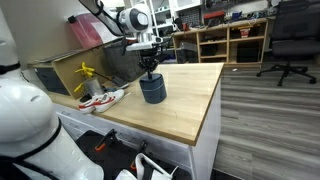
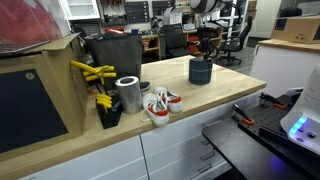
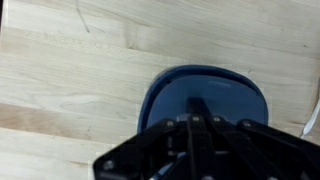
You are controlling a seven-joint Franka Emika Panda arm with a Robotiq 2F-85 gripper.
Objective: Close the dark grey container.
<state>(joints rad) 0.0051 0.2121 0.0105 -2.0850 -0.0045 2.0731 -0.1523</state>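
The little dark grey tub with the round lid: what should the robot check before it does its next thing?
1. Is the small dark blue-grey cylindrical tub upright on the light wooden table? Ok.
2. Is the black gripper right above the tub, in both exterior views? Ok.
3. Is the matching round lid pressed fully down? Cannot tell.
4. Is the gripper open or shut? Cannot tell.
5. Do the red and white shoes and the shiny metal can stand apart from the tub? Ok.

Grey plank floor (wood-look), open wooden shelving along the back, black office chair beside it.
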